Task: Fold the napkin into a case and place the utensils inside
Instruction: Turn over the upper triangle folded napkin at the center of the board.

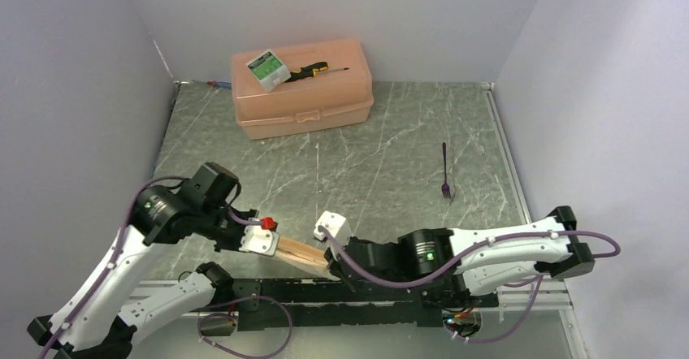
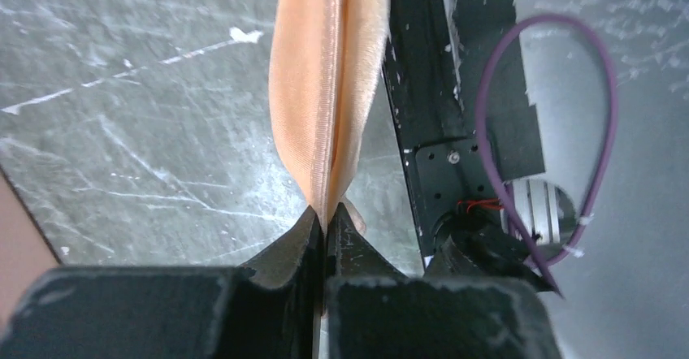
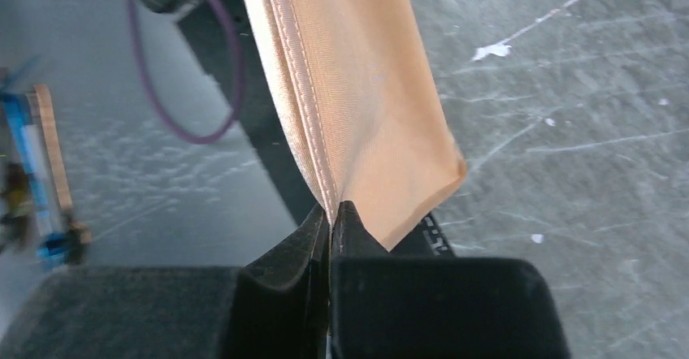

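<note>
The peach-orange napkin [image 1: 301,253] hangs folded between my two grippers, above the table's near edge. My left gripper [image 1: 272,245] is shut on its left end; in the left wrist view the cloth [image 2: 325,91] runs up from the closed gripper [image 2: 327,217]. My right gripper [image 1: 329,263] is shut on its right end; in the right wrist view the stitched hem [image 3: 357,91] rises from the closed gripper [image 3: 330,213]. One purple-blue fork [image 1: 446,172] lies on the table at the right, tines toward me. No other utensil shows.
A rigid peach plastic box [image 1: 302,87] stands at the back, with a small green-and-white packet [image 1: 268,68] and a black-and-yellow screwdriver [image 1: 313,71] on its lid. White walls close in the left, back and right. The black arm mount rail [image 1: 349,298] runs under the napkin.
</note>
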Robot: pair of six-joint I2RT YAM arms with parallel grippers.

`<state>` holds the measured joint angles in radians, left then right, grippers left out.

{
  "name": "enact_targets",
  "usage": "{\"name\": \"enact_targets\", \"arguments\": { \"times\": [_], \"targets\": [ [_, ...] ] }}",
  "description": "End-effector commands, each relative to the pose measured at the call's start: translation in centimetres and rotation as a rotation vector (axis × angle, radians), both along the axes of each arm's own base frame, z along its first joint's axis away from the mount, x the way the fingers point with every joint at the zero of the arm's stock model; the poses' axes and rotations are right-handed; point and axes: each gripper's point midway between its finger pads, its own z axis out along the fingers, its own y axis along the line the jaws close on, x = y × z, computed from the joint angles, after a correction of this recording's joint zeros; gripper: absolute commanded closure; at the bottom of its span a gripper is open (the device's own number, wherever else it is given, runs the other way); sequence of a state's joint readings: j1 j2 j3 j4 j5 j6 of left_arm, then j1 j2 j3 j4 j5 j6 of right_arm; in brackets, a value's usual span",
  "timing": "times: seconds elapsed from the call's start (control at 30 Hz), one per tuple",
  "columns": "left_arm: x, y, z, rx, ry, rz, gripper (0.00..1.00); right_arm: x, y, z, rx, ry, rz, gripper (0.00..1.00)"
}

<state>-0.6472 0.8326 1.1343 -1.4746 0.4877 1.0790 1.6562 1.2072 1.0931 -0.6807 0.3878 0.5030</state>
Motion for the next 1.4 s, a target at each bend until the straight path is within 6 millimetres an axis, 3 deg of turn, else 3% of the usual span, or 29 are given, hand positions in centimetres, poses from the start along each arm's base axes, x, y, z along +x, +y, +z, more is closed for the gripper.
{"name": "enact_targets", "arguments": {
  "times": [0.0,0.07,0.13,0.23,0.33,0.4,0.5,0.6,0.67,0.83,1.07,1.13,1.27,1.37],
  "targets": [
    [-4.7,0.7,3.2,-0.025,0.224,0.078,0.94,-2.7,-0.3,4.5,0.128,0.168,0.036,1.0],
    [-4.6,-0.1,3.8,-0.053,0.246,0.075,0.94,-2.2,-0.4,6.1,0.196,0.202,0.044,1.0],
    [-3.5,-0.7,3.2,-0.032,0.257,0.095,0.94,0.5,-0.9,6.3,0.239,0.236,0.003,1.0],
    [-0.8,-0.8,0.1,0.08,0.251,0.135,0.93,4.4,-1.7,3.7,0.249,0.292,-0.038,1.0],
    [2.9,-1.2,-4.3,0.188,0.24,0.184,0.93,8.0,-1.9,0.0,0.18,0.316,-0.061,1.0],
    [6.1,-1.7,-7.0,0.227,0.254,0.238,0.92,10.2,-1.9,-2.8,0.137,0.339,-0.089,1.0],
    [12.6,-2.3,-9.4,0.237,0.308,0.348,0.9,13.6,-2.4,-6.2,0.095,0.362,-0.148,1.0],
    [18.6,-2.3,-11.1,0.251,0.324,0.442,0.89,17.0,-2.9,-7.7,0.069,0.349,-0.198,1.0],
    [21.4,-2.4,-12.1,0.243,0.313,0.469,0.9,19.1,-3.1,-8.2,0.058,0.341,-0.218,1.0],
    [24.8,-3.4,-14.6,0.224,0.31,0.497,0.89,23.7,-3.6,-9.2,0.076,0.342,-0.255,1.0],
    [29.0,-4.2,-17.0,0.22,0.27,0.609,0.82,28.0,-5.5,-13.8,0.004,0.381,-0.321,1.0],
    [30.1,-4.5,-17.1,0.205,0.256,0.655,0.8,29.1,-5.9,-14.5,-0.001,0.352,-0.361,0.86],
    [32.1,-4.4,-17.0,0.199,0.193,0.728,0.65,31.3,-6.7,-14.6,-0.019,0.288,-0.429,0.47],
    [32.6,-4.3,-16.0,0.184,0.164,0.751,0.59,33.2,-7.8,-13.9,-0.053,0.207,-0.496,0.3]
  ]
}}
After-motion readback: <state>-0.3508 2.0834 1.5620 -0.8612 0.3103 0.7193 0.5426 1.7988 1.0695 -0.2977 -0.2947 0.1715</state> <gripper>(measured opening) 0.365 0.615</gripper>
